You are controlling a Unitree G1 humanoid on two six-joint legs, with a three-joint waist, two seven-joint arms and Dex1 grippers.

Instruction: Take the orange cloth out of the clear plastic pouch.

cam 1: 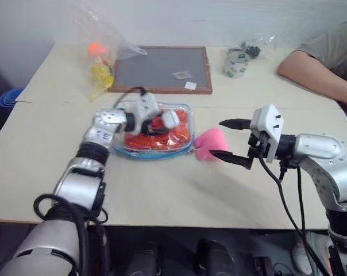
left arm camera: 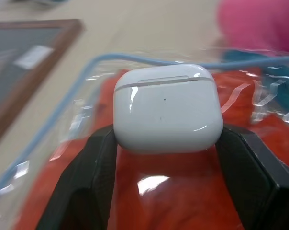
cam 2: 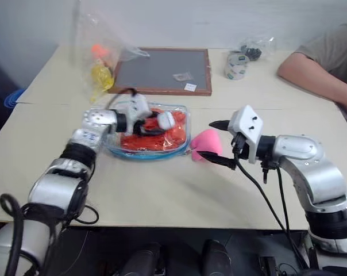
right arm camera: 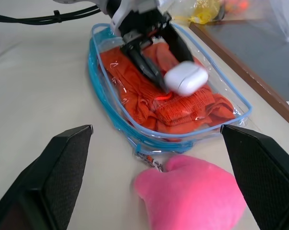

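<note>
From the head view: orange cloth (cam 1: 162, 137) lying inside the clear plastic pouch (cam 1: 153, 150) on the surface, right pincer (cam 1: 231, 141) spread wide and empty beside the pink charm (cam 1: 211, 144). From the left wrist: left pincer (left arm camera: 166, 143) clamped on a white earbud case (left arm camera: 166, 108) above the pouch. From the right wrist: soft, light, crumpled fabric under slippery film, probably best pinched at a raised fold through the pouch's open edge.

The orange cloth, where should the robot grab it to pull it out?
Probably the bunched, raised fold of the orange cloth near the pink plush charm. It sticks up, so fingers can pinch it. Come from above, through the clear plastic pouch that the left hand is already above. That hand now holds a white earbud case, so it must put that down first.
</note>
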